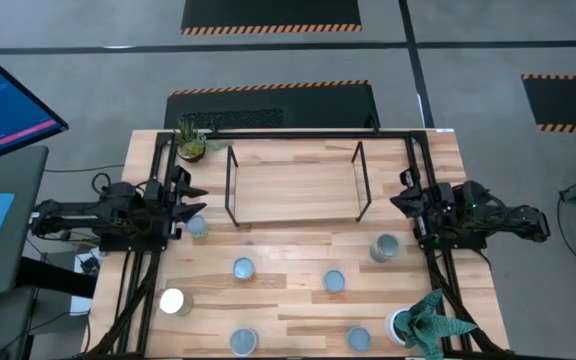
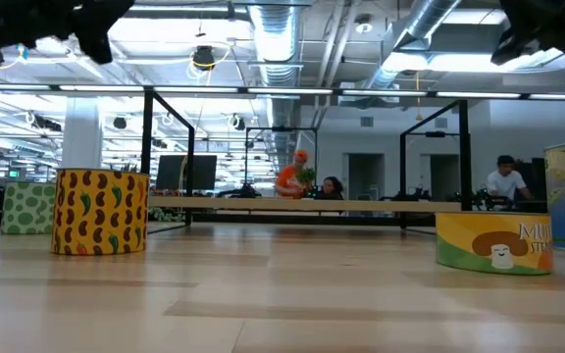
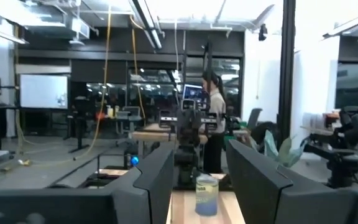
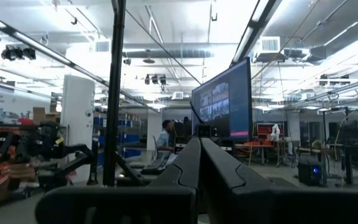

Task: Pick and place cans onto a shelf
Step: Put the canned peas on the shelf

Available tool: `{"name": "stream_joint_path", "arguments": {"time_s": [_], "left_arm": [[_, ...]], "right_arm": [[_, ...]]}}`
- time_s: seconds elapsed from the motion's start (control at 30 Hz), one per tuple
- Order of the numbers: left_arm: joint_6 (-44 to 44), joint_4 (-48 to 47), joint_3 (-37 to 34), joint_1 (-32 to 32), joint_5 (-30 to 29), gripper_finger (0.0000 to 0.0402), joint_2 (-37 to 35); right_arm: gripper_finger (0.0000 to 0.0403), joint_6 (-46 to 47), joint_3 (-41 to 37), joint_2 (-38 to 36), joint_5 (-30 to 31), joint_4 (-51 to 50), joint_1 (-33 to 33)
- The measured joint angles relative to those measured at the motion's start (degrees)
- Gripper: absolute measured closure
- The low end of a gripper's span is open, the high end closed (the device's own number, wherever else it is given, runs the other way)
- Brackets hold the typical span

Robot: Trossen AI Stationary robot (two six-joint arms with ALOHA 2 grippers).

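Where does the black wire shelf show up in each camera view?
High view: the shelf, back centre of the wooden table.
Low view: the shelf, mid-picture, far across the table.
Left wrist view: cannot tell.
Right wrist view: cannot tell.
Shared landmark: the wooden table.

Yellow can (image 2: 493, 240) at the right of the low view, mushroom picture on its label, partial letters "MU" above "STEM", cut by the can's curve, no other legible text
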Motion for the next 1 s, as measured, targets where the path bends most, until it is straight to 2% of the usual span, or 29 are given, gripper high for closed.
{"name": "stream_joint_path", "arguments": {"time_s": [0.17, 0.37, 0.47, 0.6, 0.7, 0.87, 1.0], "left_arm": [[0.2, -5.1, 6.6, -0.2, 0.3, 0.0262, 7.7], [1.4, -22.8, 17.2, -0.3, 0.3, 0.0262, 15.4], [-0.3, -28.2, 21.5, -0.3, 0.3, 0.0262, 19.3], [-2.5, -29.7, 24.7, -0.3, 0.8, 0.0262, 23.7], [-2.1, -29.7, 25.6, -0.3, 2.7, 0.0262, 26.3], [-0.1, -29.8, 25.7, -0.3, 3.3, 0.0262, 29.2], [-0.2, -29.2, 25.7, -0.3, 3.2, 0.0262, 30.6]], "right_arm": [[0.0368, 0.1, 0.0, 0.0, 0.0, 0.4, 0.0], [0.0368, 0.1, 0.1, 0.0, 0.0, 0.3, 0.0], [0.0368, 0.1, 0.1, 0.0, 0.0, 0.3, 0.0], [0.0368, 4.8, 0.1, 0.0, -0.5, 1.3, 0.0], [0.0368, 6.7, 0.2, 0.0, -4.4, 1.5, 0.0], [0.0368, 6.4, 1.5, 0.9, -8.6, 1.7, 0.0], [0.0368, 1.6, 5.7, 3.4, -9.4, 1.7, 0.0]]}}
